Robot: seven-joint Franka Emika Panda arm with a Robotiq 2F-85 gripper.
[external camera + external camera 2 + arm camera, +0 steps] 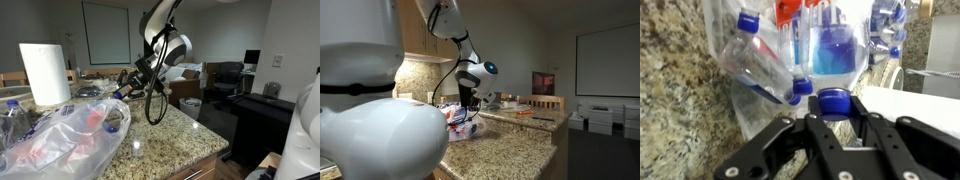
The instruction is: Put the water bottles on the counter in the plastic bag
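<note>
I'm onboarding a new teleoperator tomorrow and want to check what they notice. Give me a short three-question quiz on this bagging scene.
1. True or false: the paper-towel roll lies flat inside the plastic bag.
2. In the wrist view, what colour is the cap of the water bottle at the tips of the gripper? A red, B blue, C green.
3. Fill in: the plastic bag rests on the granite ___.
Key: 1 false, it stands upright outside the bag; 2 B; 3 counter.

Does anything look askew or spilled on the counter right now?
One water bottle lies slanted against the plastic bag, cap toward the claw, instead of standing; no spill shows. The claw grips another bottle's blue cap.
</note>
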